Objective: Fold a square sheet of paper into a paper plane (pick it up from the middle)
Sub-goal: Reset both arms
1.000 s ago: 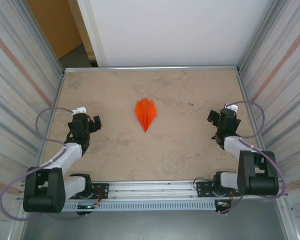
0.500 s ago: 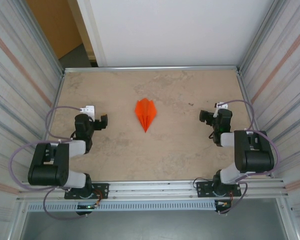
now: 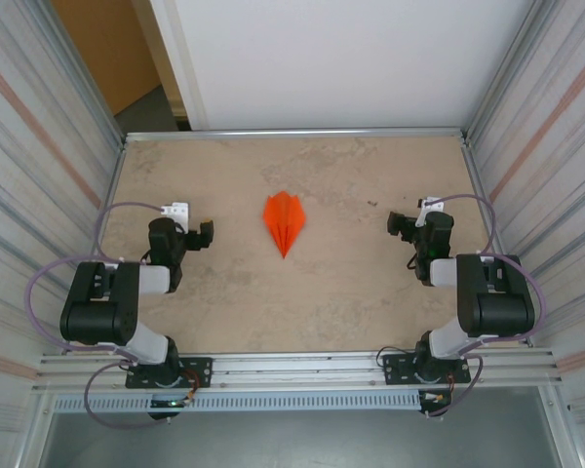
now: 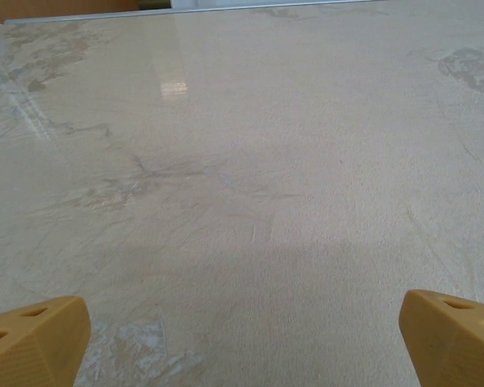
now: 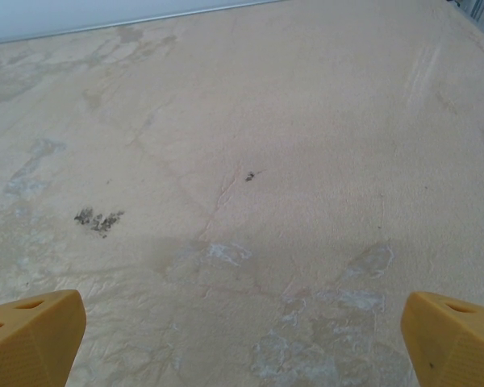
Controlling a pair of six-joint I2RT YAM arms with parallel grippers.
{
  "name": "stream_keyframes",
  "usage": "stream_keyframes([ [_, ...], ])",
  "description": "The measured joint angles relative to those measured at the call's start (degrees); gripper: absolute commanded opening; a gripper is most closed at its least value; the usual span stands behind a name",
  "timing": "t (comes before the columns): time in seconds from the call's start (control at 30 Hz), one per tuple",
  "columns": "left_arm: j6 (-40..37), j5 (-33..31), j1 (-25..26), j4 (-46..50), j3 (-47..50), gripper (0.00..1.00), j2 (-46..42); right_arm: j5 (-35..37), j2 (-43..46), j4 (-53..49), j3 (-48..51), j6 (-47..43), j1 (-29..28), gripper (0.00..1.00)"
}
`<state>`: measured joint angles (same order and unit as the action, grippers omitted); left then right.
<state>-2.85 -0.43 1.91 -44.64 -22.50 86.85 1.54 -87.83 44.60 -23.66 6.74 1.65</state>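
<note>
the paper plane (image 3: 284, 221), bright orange, creased, lies flat, point toward the arms.

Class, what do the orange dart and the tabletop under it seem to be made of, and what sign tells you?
The paper plane looks like thin matte orange paper: sharp creases. The table is probably stone-look laminate or polished stone: beige mottled veining, a glossy reflection in the left wrist view.

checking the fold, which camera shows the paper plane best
Top external: the paper plane lies whole and flat, pointed tip toward the near edge, centre crease visible. Both wrist views take in marbled table between their own yellow fingertips instead.
</note>
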Motion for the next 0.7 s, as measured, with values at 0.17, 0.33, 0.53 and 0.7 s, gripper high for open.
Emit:
stream_keyframes([
  [0.17,0.0,0.0,0.0,0.0,0.0,0.99,0.0,0.02,0.0,0.0,0.0,0.02,0.0,0.99],
  [0.33,0.0,0.02,0.0,0.02,0.0,0.99,0.0,0.02,0.0,0.0,0.0,0.0,0.0,0.99],
  [0.53,0.0,0.04,-0.02,0.07,-0.07,0.99,0.0,0.0,0.0,-0.02,0.0,0.0,0.0,0.99],
  [0.7,0.02,0.7,-0.48,0.24,-0.59,0.99,0.0,-0.11,0.0,0.0,0.0,0.0,0.0,0.99],
])
